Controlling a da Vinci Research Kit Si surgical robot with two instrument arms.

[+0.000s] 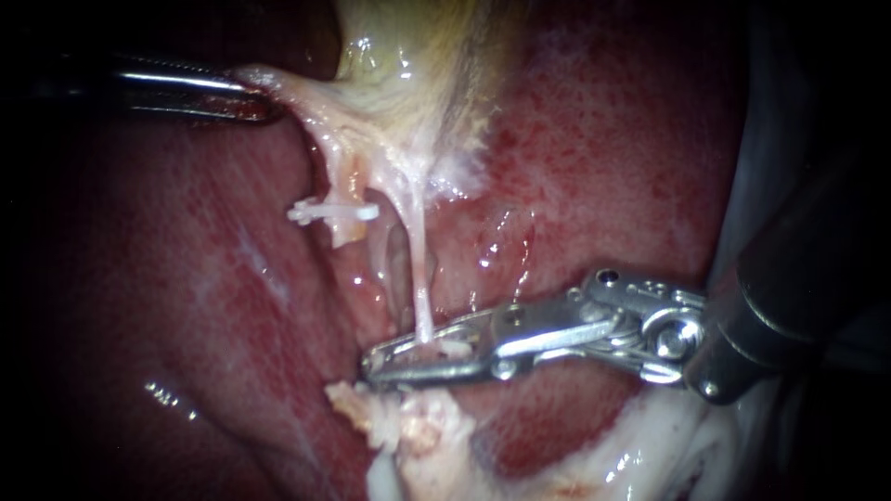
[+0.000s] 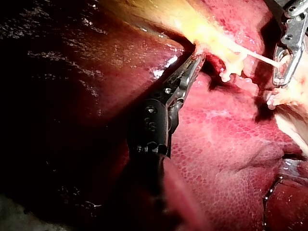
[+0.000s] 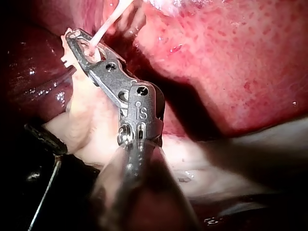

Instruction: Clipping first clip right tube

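The right tube (image 1: 422, 269), thin and pale, runs down from the yellowish gallbladder (image 1: 399, 56) into my right instrument (image 1: 380, 364). Its jaws lie across the tube's lower end and are shut on it. In the right wrist view the tube (image 3: 108, 21) enters the window of those jaws (image 3: 82, 48). The left tube (image 1: 345, 186) carries a white clip (image 1: 334, 212). My left instrument (image 1: 255, 93) comes in from the upper left, its jaws shut on gallbladder tissue and holding it out sideways. The left wrist view shows that hold (image 2: 195, 62).
Red liver (image 1: 631, 148) lies to the left and right of the tubes. Frayed pale fatty tissue (image 1: 418, 427) lies just under my right instrument's jaws. The right instrument's thick dark shaft (image 1: 798, 288) fills the right side, with pale material (image 1: 761, 139) behind it.
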